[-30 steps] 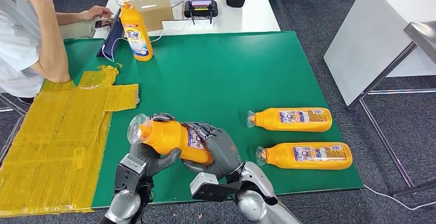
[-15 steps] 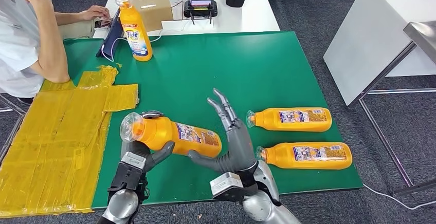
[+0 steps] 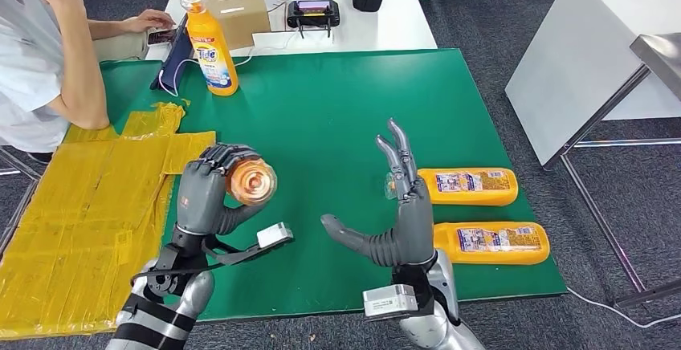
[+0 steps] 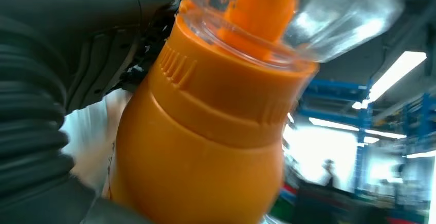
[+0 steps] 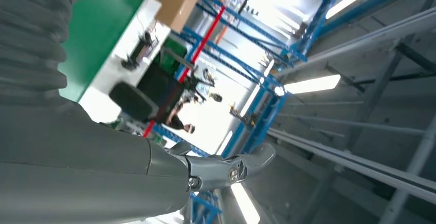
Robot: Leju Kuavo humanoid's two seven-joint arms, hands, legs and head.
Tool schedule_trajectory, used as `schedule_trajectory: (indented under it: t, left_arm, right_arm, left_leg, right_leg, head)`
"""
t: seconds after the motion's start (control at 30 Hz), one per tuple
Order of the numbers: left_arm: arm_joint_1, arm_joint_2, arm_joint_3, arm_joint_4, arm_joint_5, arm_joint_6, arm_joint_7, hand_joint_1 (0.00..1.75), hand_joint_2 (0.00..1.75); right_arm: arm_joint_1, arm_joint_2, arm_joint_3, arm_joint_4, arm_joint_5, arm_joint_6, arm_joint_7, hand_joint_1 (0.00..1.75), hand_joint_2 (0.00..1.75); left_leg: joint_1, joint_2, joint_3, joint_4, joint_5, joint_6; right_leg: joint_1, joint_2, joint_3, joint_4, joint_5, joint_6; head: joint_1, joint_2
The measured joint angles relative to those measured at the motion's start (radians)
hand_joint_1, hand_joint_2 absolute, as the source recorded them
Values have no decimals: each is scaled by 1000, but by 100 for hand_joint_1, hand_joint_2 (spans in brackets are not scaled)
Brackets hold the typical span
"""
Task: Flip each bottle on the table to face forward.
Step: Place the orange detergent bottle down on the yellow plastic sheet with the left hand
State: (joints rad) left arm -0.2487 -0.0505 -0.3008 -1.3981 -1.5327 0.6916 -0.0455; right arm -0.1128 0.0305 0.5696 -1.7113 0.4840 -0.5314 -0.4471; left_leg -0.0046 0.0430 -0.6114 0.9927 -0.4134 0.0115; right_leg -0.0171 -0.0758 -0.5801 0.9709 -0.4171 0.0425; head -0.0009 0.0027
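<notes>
My left hand [image 3: 205, 193] grips an orange bottle [image 3: 249, 181] above the green mat's near left part; its clear cap points up toward the head camera. In the left wrist view the bottle [image 4: 205, 131] shows close up, orange body under a clear cap, my left hand [image 4: 56, 80] wrapped around it. My right hand [image 3: 397, 221] is raised with fingers spread and holds nothing. Two more orange bottles lie on their sides at the right, one farther [image 3: 466, 186] and one nearer [image 3: 490, 242], caps pointing left. Another orange bottle [image 3: 210, 45] stands upright at the mat's far left.
A person [image 3: 44, 53] sits at the left, arm resting by the mat [image 3: 337, 109]. Yellow tape [image 3: 88, 205] covers the table's left part. Behind the mat stands a white table [image 3: 385, 29] with a cardboard box [image 3: 237, 9], a controller and a black case. Another white table [image 3: 586, 53] stands right.
My right hand let go of the bottle, opened and moved right. My left hand lifted the bottle alone and turned it from lying sideways to cap-up.
</notes>
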Motion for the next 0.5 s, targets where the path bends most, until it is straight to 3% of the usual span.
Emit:
schedule_trajectory:
  t: [0.07, 0.13, 0.23, 0.33, 0.43, 0.5]
  left_arm:
    - [-41, 22, 3, 38, -80, -7, 109, 175, 175]
    - [-108, 65, -39, 97, -60, -44, 248, 175, 175]
    - [-242, 140, -185, 243, -42, -131, 422, 175, 175]
    - [-329, 178, -303, 368, -39, -147, 460, 175, 175]
    - [-379, 195, -366, 447, -38, -161, 469, 175, 175]
    - [-418, 202, -405, 506, -37, -219, 478, 175, 175]
  right_arm:
    - [0, -7, -4, -16, 21, 3, 10, 0, 175]
    - [-1, -15, -6, -29, 45, 10, 22, 0, 175]
    - [-8, -24, -11, -51, 72, 15, 34, 0, 175]
    - [-14, -30, -15, -69, 80, 16, 38, 0, 175]
    - [-15, -34, -19, -79, 82, 14, 38, 0, 175]
    - [-15, -35, -25, -86, 79, 3, 36, 0, 175]
  left_leg:
    - [0, 0, 0, 0, 0, 0]
    - [0, 0, 0, 0, 1, 0]
    - [0, -1, 0, 0, 2, 0]
    - [0, 0, 0, 0, 2, 0]
    - [0, 1, 0, 0, 2, 0]
    - [0, 0, -1, 0, 2, 0]
  right_leg:
    - [0, 0, 0, 0, 0, 0]
    - [0, 0, -1, 0, 0, 0]
    - [0, -1, 0, 0, 0, 0]
    - [0, 0, 1, 1, 1, 0]
    - [0, 0, 0, 1, 1, 1]
    - [0, 0, 0, 1, 1, 1]
  head:
    - [0, 0]
    - [0, 0]
    - [0, 0]
    - [0, 0]
    - [0, 0]
    - [0, 0]
